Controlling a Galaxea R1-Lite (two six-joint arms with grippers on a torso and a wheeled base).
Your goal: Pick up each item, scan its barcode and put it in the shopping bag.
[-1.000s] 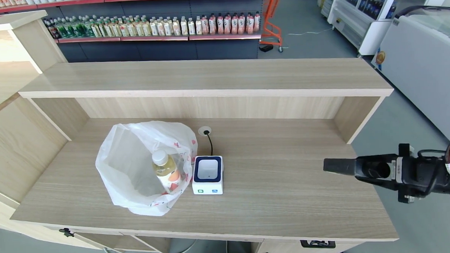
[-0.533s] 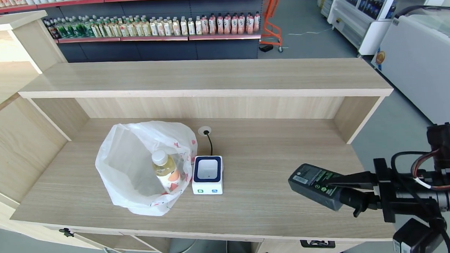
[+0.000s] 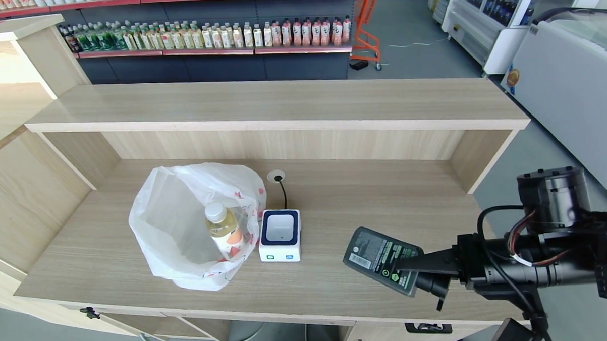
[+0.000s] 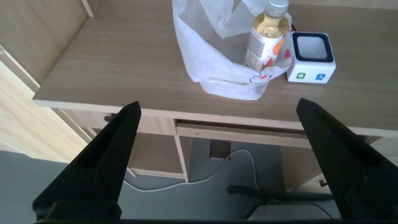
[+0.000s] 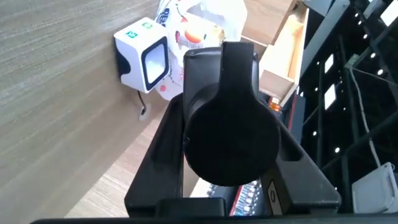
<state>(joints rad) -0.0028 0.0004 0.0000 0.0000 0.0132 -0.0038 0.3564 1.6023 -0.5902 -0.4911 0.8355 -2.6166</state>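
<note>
The right pincer gripped a dark flat packet above the table, well right of the scanner, barcode facing up. Scanning appeared to be the step in hand; next, the packet likely needed turning label-down over the scanner's window. The shopping bag, just left of the scanner, held a bottle. The left pincer hung open.

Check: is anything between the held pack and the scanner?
Nothing visible. The dark pack in the right gripper hangs over bare counter right of the scanner; the shopping bag stands on the scanner's other side.
</note>
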